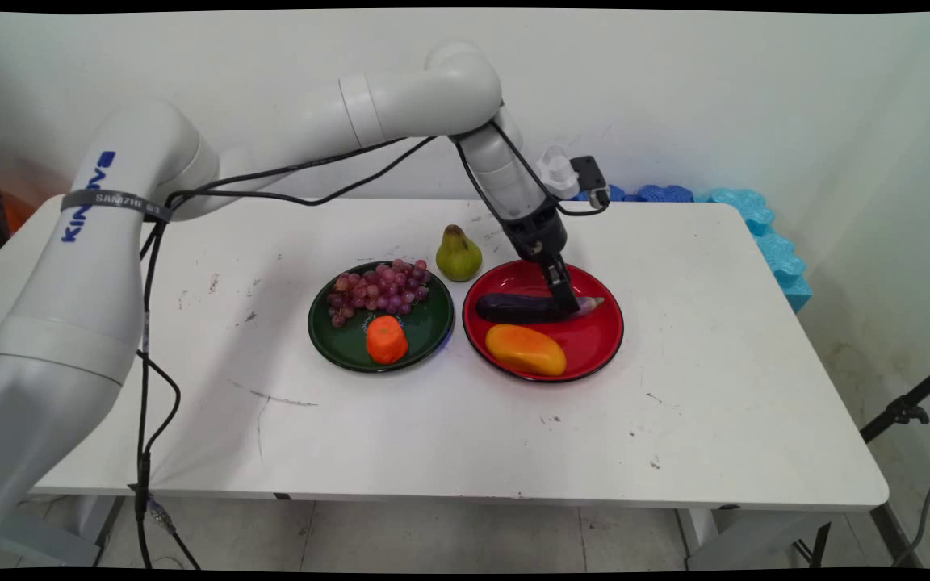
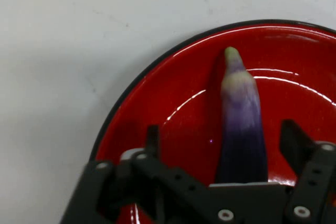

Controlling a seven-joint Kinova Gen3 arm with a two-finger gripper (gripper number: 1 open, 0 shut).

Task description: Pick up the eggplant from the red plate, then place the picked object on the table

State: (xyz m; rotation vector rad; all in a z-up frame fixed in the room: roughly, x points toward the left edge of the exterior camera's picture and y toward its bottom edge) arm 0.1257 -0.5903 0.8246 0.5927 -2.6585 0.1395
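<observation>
Two plates sit side by side. Grapes (image 1: 380, 289) and a carrot piece (image 1: 387, 340) lie on the left plate (image 1: 433, 327). An eggplant (image 1: 525, 307) lies behind a mango (image 1: 525, 349) on the right plate (image 1: 606, 331), with a pear (image 1: 458, 254) behind.

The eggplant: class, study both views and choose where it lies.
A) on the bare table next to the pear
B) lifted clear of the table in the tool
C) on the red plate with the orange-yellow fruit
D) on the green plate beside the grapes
C: the eggplant lies flat on the red plate just behind the orange-yellow fruit, with the tool straddling it near its pale end, fingers open.
</observation>
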